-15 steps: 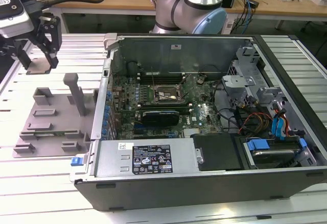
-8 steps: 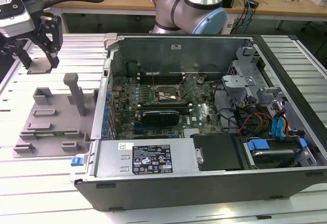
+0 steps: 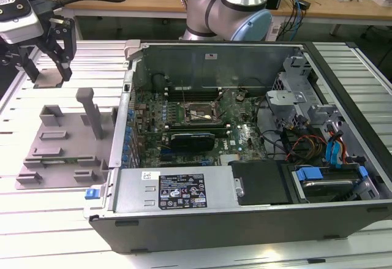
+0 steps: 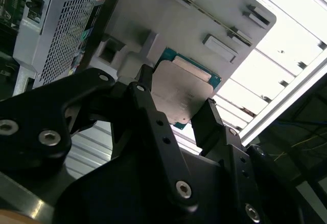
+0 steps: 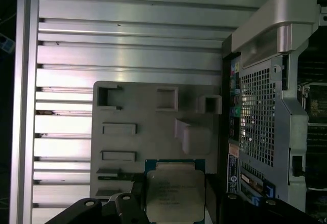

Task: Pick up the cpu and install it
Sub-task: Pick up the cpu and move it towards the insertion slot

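The claw [image 3: 48,71] is pressed in on the chip [image 4: 181,94], and its two fingers [image 4: 146,83] pinch it across opposite edges, with the silvery metal top facing the second wrist camera and a thin green rim showing around it. In the exterior view the chip is held in the air above the ribbed table [image 3: 55,232], on that view's left. It is up above the grey plastic holder plate [image 3: 68,135] and well apart from the open computer case [image 3: 184,220] and the socket [image 3: 195,111] on the board inside. From that angle it is plain that the chip is clear of the table. The chip looks light, stiff and flat, so weight should be no trouble. The smooth metal lid and thin edges look slippery, though, and the underside contacts are likely delicate. An edge hold like this one looks right, kept level and square, with only modest squeeze.
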Motion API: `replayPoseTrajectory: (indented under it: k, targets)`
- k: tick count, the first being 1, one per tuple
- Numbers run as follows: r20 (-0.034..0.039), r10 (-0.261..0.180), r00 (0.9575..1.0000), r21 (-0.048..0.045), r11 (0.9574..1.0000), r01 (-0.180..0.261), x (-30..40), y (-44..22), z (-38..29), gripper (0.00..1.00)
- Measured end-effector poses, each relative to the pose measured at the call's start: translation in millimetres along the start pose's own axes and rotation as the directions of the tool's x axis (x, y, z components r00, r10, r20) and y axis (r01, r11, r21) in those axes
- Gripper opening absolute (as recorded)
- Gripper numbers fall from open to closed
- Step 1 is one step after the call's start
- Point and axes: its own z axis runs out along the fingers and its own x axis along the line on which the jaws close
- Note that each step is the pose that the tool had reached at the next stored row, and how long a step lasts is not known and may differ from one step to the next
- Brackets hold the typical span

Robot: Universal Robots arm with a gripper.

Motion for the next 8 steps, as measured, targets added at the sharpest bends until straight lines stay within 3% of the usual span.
replayPoseTrajectory:
  k: [8]
  targets:
    - [0.0000, 0.000, 1.0000, 0.0000, 1.0000, 0.000, -3.0, -0.1, -1.0, 0.55]
